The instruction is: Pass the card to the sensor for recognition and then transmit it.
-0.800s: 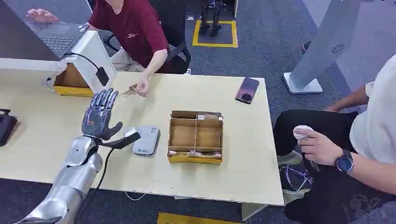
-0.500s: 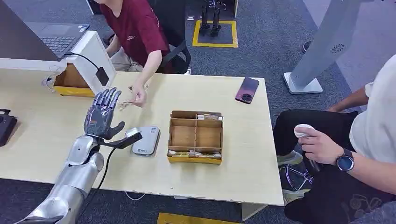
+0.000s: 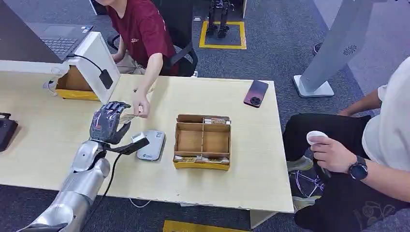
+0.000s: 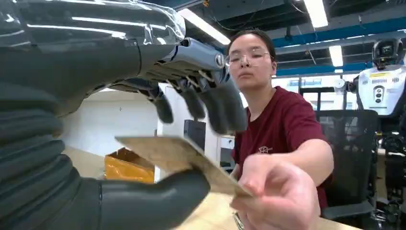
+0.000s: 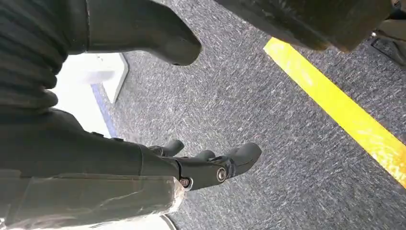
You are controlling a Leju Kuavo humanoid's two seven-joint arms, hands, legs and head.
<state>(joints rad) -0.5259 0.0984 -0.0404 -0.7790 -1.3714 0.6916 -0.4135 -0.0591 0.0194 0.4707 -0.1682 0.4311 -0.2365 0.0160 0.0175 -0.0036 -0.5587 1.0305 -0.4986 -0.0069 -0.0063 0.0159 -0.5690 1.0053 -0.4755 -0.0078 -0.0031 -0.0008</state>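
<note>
My left hand [image 3: 107,124] is raised over the table, left of the grey card sensor [image 3: 151,145]. A person in a red shirt reaches across and their hand [image 3: 141,108] holds a tan card [image 3: 128,117] into my hand. In the left wrist view the card [image 4: 182,158] lies on my thumb [image 4: 153,199], my curled fingers [image 4: 220,108] hang just above it with a gap, and the person's hand [image 4: 277,191] still pinches its far end. My right hand [image 5: 206,165] hangs over the carpet, fingers loosely bent, holding nothing.
A compartmented cardboard box [image 3: 202,141] sits right of the sensor, with a phone [image 3: 256,93] near the table's far right edge. A yellow box [image 3: 75,83] and a laptop [image 3: 58,41] are at the far left. A second person [image 3: 338,150] sits at the right.
The person's hand brought the card from mid-table into my left hand. My left fingers went from spread upright to curled over the card.
</note>
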